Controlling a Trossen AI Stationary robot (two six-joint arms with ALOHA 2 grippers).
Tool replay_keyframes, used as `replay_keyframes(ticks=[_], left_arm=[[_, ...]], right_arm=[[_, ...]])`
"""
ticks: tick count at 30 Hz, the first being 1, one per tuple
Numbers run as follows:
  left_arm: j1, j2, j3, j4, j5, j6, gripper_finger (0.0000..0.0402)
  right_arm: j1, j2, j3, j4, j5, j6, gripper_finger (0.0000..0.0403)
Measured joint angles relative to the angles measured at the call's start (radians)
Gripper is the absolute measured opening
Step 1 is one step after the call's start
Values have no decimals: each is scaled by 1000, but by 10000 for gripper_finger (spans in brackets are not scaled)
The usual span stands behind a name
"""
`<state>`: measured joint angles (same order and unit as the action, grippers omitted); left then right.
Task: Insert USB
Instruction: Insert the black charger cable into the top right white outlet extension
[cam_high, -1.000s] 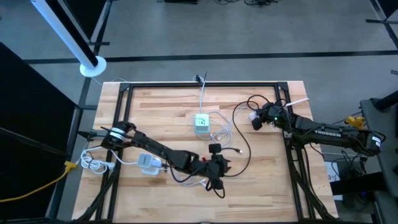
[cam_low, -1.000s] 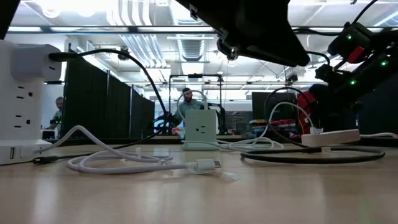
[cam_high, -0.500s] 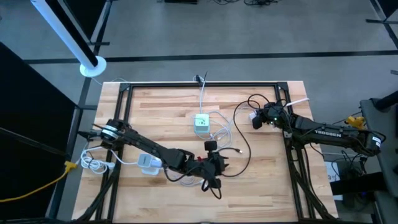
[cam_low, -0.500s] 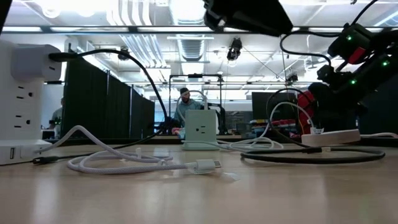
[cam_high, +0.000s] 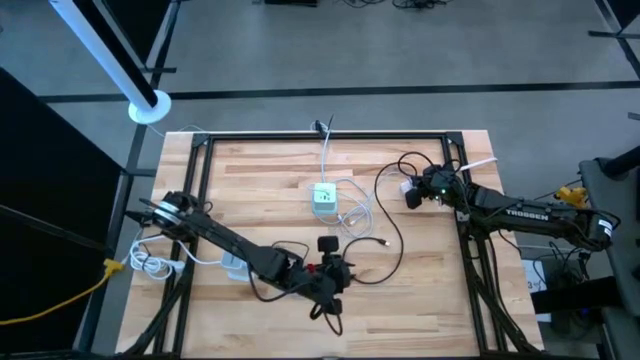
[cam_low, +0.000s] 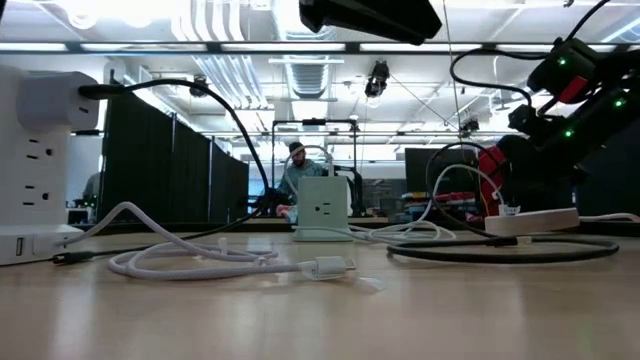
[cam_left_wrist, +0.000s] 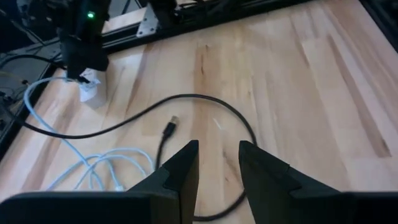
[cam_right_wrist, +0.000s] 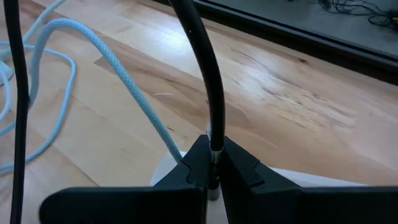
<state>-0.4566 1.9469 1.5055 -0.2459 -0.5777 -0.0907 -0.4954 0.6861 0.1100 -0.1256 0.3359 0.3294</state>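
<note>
left wrist view – usb plug (cam_left_wrist: 172, 126) beyond empty fingers (cam_left_wrist: 186, 163).

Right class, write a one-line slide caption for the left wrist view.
Left pincer, open and empty, hovers over the wooden table facing the black cable's loose USB plug.

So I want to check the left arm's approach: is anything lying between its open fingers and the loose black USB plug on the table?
Nothing visible does. The left gripper hangs open above the black cable's loop, and the black USB plug lies just ahead. The white cable coils off to one side, clear of that line.
</note>
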Motion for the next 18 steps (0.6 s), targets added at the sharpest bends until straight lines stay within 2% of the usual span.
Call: replay_keyframes(ticks=[3, 8, 13, 16, 18], left_arm=[[-6, -1, -27, 35, 1, -3, 103], [7, -39, -157, 163, 31, -15, 102], [74, -120, -342, 498, 196, 44, 87], [146, -154, -414, 694, 392, 72, 72], [186, -163, -439, 741, 423, 74, 63]], right_arm=[[0, -9, -4, 8, -7, -17, 22], [-1, -12, 12, -46, -42, -44, 105], [-1, -12, 50, -61, -106, -79, 184], [0, -13, 70, -64, -112, -105, 217], [0, -14, 84, -65, -112, -106, 234]])
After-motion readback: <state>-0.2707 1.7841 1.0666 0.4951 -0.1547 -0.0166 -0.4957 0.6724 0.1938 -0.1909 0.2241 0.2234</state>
